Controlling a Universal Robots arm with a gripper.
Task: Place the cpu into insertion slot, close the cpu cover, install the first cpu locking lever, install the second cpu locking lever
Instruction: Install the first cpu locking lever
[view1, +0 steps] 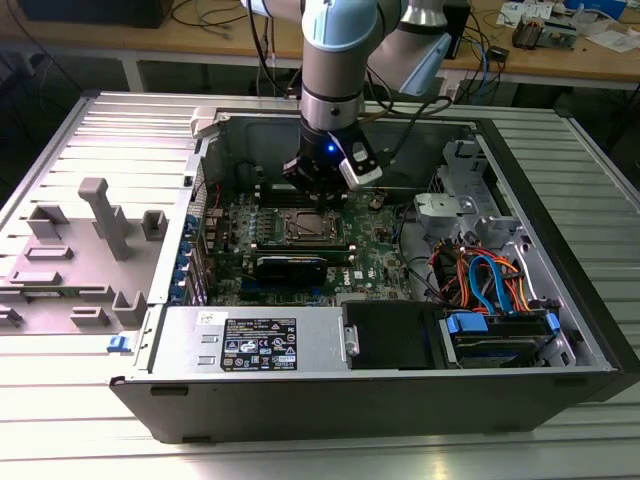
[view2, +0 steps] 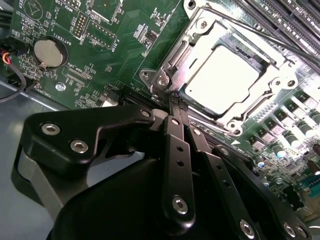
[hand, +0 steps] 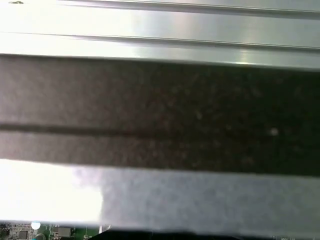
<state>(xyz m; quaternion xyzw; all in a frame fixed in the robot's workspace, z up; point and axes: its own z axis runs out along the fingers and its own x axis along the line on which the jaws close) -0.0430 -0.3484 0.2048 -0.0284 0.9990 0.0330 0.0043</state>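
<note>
The cpu (view2: 227, 75) lies seated in the insertion slot (view2: 265, 60) with the cpu cover (view2: 187, 47) folded flat over it. The gripper (view2: 176, 100), fingers pressed together and holding nothing, stands at the socket's corner. Judged step: lever locking, which calls for catching a thin locking lever (view2: 260, 31) and pressing it under its hook.

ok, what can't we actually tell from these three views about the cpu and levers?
- Lever state: in the second wrist view the gripper fingers sit closed at a corner of the cpu cover; no lever is caught between the tips.
- Slot detail: too small in the exterior view, with the arm above it.
- First wrist view: blurred case wall; just a board sliver at the edge.
- cpu surface: glare washes it out.
</note>
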